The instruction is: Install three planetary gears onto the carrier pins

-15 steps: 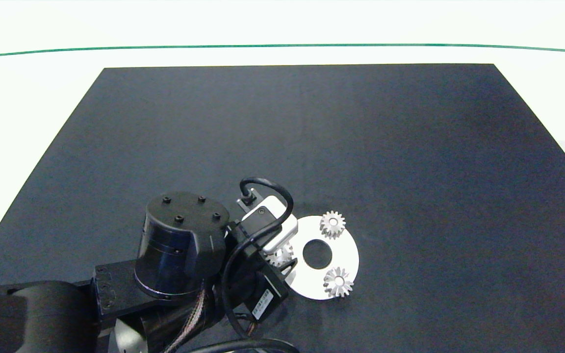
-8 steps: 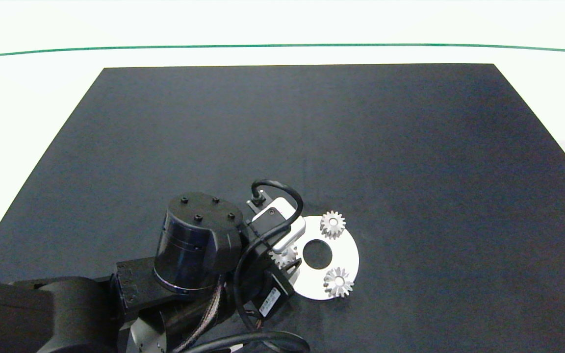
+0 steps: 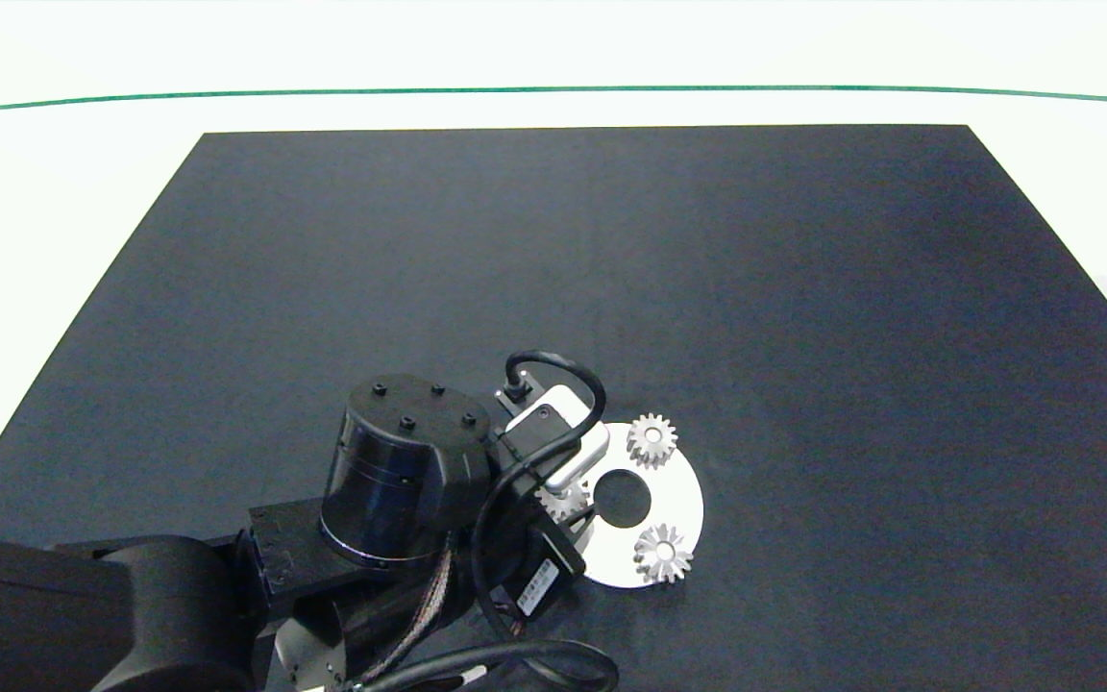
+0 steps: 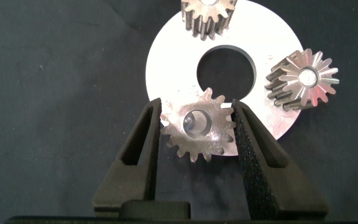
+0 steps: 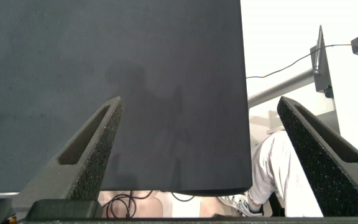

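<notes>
Left gripper (image 4: 197, 127) is clamping a silver toothed planetary gear (image 4: 198, 125) over white disc (image 3: 683, 490)'s left edge, black mat (image 3: 803, 288) lying bare around; right gripper (image 5: 197, 134) is gaping wide.

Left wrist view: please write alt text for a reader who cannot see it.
The left end effector grips a silver planetary gear between its fingers, over the edge of a white ring-shaped disc. Two more gears already sit on the disc, around its centre hole.

Disc (image 3: 683, 500) sits on mat (image 3: 803, 288); two gears (image 3: 652, 440) on it, third (image 4: 199, 124) at its left edge, probably over a pin.
</notes>
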You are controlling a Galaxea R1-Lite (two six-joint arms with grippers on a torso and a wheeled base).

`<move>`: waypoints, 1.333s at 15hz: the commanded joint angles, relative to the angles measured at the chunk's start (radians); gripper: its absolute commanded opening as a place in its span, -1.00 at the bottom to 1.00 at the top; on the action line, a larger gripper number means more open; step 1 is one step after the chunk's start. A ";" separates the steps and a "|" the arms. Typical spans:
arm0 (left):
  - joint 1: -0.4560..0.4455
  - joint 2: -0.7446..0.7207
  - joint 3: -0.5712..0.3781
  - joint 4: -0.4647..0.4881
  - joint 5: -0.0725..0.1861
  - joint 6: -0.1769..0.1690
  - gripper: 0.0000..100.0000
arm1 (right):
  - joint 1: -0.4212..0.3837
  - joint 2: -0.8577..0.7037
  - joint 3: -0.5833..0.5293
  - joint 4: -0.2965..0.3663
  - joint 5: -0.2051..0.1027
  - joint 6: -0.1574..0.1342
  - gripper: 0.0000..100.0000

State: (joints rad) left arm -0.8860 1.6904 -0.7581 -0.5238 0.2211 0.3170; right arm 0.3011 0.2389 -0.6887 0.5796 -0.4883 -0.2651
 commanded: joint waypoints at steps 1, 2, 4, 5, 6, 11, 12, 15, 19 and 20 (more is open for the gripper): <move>0.001 0.020 0.000 -0.022 0.001 0.002 -0.74 | 0.001 -0.003 0.000 0.003 -0.003 -0.002 1.00; 0.001 0.021 0.002 -0.033 0.001 0.002 -0.74 | 0.001 -0.003 0.000 0.005 -0.003 -0.002 1.00; 0.001 0.029 0.006 -0.038 0.000 0.002 -0.74 | 0.006 -0.009 0.000 0.005 -0.003 -0.002 1.00; 0.001 0.034 0.005 -0.039 0.001 0.004 -0.74 | 0.009 -0.012 0.002 0.005 -0.003 -0.002 1.00; 0.002 0.035 0.005 -0.039 0.000 0.004 -0.74 | 0.009 -0.012 0.002 0.005 -0.003 -0.002 1.00; 0.015 0.034 0.002 -0.038 0.000 0.034 -0.74 | 0.010 -0.017 0.002 0.005 -0.003 -0.002 1.00; 0.016 0.034 0.000 -0.036 0.000 0.036 -0.74 | 0.010 -0.017 0.002 0.005 -0.003 -0.002 1.00; 0.018 0.032 -0.012 -0.036 0.000 0.036 -0.74 | 0.012 -0.018 0.012 0.005 -0.003 -0.002 1.00; 0.018 0.032 -0.010 -0.035 0.000 0.036 -0.74 | 0.016 -0.020 0.014 0.005 -0.003 -0.002 1.00; 0.018 0.032 -0.009 -0.035 0.000 0.036 -0.74 | 0.016 -0.020 0.014 0.005 -0.003 -0.002 1.00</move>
State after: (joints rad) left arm -0.8683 1.7232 -0.7683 -0.5536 0.2194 0.3511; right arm 0.3170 0.2191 -0.6749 0.5811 -0.4883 -0.2651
